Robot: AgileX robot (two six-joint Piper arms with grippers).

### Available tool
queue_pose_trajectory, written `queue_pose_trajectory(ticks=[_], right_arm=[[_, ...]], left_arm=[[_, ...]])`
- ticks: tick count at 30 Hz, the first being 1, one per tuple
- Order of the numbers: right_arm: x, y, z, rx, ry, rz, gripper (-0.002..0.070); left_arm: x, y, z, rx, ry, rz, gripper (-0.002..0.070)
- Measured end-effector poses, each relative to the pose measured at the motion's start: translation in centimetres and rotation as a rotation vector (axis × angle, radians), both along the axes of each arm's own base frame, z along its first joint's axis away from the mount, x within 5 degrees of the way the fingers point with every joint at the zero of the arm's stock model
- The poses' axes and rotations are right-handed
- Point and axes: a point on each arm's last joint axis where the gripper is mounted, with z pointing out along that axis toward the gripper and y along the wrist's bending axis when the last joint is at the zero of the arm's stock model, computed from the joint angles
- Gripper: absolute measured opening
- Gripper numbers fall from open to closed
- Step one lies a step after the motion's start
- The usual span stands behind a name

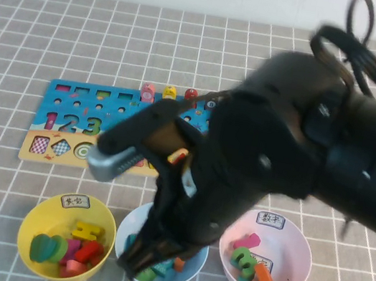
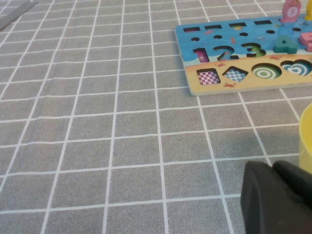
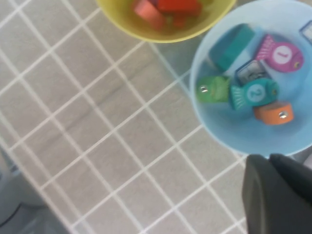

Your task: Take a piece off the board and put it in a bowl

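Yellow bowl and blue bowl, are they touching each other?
Touching. The right wrist view shows the yellow bowl and the blue bowl meeting at their rims. The right tool hangs over the blue bowl.

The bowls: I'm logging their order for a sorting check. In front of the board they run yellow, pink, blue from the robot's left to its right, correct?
Not quite. The high view shows the yellow bowl on the robot's left, the blue bowl in the middle and the pink bowl on the right, all in front of the board. The right gripper hangs over the blue bowl.
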Motion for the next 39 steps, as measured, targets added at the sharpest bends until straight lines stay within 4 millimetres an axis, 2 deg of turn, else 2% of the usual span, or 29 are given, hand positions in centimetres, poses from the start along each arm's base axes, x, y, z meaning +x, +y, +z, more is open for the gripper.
queue_pose_trajectory(ticks=[6, 8, 14, 18, 26, 34, 39], right_arm=[[1.0, -1.8, -2.9, 0.053, -0.060, -0.042, -0.0017], [1.6, -2.8, -4.2, 0.072, -0.075, -0.073, -0.0017], [2.4, -6.2, -6.1, 0.136, -0.129, -0.149, -0.0017], [2.6, -9.3, -6.5, 0.190, -0.178, -0.221, -0.0017], [2.6, -16.1, -5.8, 0.279, -0.294, -0.405, -0.0017], [0.7, -23.2, -5.4, 0.309, -0.408, -0.636, -0.0017], [-2.3, -27.0, -6.3, 0.348, -0.531, -0.779, -0.0017]], left_arm=[[0.0, 0.0, 0.0, 0.000, 0.000, 0.000, -0.0001], [0.0, 0.0, 0.0, 0.000, 0.000, 0.000, -0.0001], [0.0, 0.0, 0.0, 0.000, 0.000, 0.000, -0.0001], [0.0, 0.0, 0.0, 0.000, 0.000, 0.000, -0.0001], [0.0, 0.0, 0.0, 0.000, 0.000, 0.000, -0.0001], [0.0, 0.0, 0.0, 0.000, 0.000, 0.000, -0.0001], [0.0, 0.0, 0.0, 0.000, 0.000, 0.000, -0.0001]])
